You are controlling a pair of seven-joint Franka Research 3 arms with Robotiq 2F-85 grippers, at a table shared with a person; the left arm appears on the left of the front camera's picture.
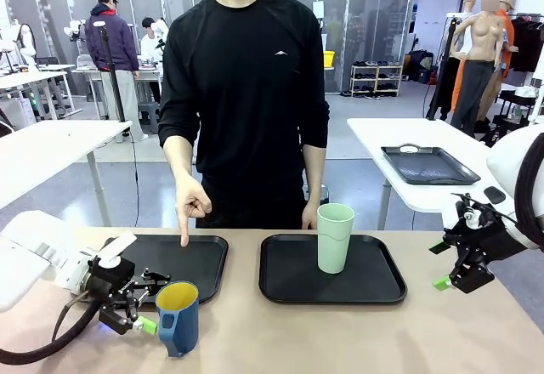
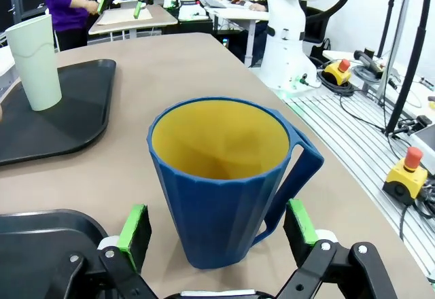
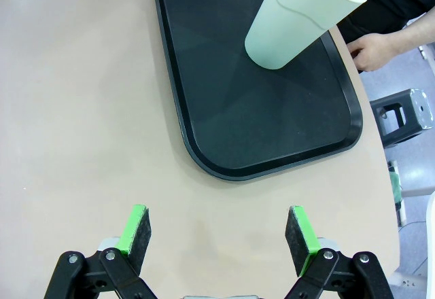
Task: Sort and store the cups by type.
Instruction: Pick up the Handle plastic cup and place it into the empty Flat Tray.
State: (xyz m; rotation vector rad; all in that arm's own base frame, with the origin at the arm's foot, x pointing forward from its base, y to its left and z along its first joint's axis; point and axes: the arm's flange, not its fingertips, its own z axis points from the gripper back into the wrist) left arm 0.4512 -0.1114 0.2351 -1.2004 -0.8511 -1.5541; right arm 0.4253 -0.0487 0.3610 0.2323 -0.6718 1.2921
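A dark blue cup (image 1: pixel 178 316) with a yellow inside and a handle stands on the table in front of the left black tray (image 1: pixel 204 259). My left gripper (image 1: pixel 155 302) is open just to its left. In the left wrist view the blue cup (image 2: pixel 224 177) stands between the green pads (image 2: pixel 136 227), which are apart from its sides. The pale mint-green tumbler (image 1: pixel 334 236) stands upright on the right black tray (image 1: pixel 374 285). My right gripper (image 1: pixel 442 265) hangs open to the right of that tray; in its wrist view the right gripper (image 3: pixel 217 234) is over bare table, the tumbler (image 3: pixel 299 17) farther off.
A person stands at the far side; one hand (image 1: pixel 191 208) points a finger down at the left tray's far edge, the other hand (image 3: pixel 374 51) rests by the right tray (image 3: pixel 238 109). Bare tabletop (image 1: pixel 357 331) lies in front of both trays.
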